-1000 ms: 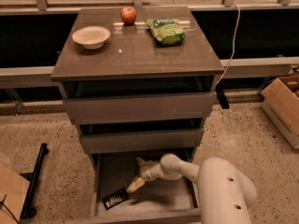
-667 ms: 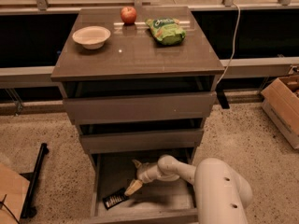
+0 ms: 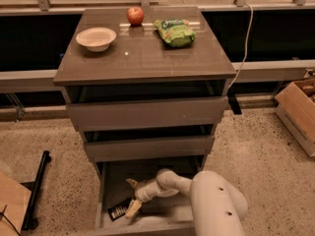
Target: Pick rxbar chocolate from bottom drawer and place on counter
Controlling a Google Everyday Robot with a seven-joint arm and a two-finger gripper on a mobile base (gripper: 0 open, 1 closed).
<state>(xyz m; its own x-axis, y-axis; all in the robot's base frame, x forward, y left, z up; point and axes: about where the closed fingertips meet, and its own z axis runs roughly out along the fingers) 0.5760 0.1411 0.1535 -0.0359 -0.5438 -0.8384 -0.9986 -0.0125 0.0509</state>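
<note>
Speckled beige floor [image 3: 256, 146] surrounds a grey-brown drawer cabinet [image 3: 142, 113] whose glossy counter [image 3: 147, 58] carries a white bowl [image 3: 96, 37], a red apple [image 3: 135, 15] and a green chip bag [image 3: 174, 32]. Its pulled-out bottom drawer [image 3: 113, 178] holds the rxbar chocolate [image 3: 118, 212], a small flat black wrapper with white lettering, near the front left. The white arm's [image 3: 177, 181] gripper [image 3: 132, 196] hangs just beside it, fingers spread wide, gripping nothing.
</note>
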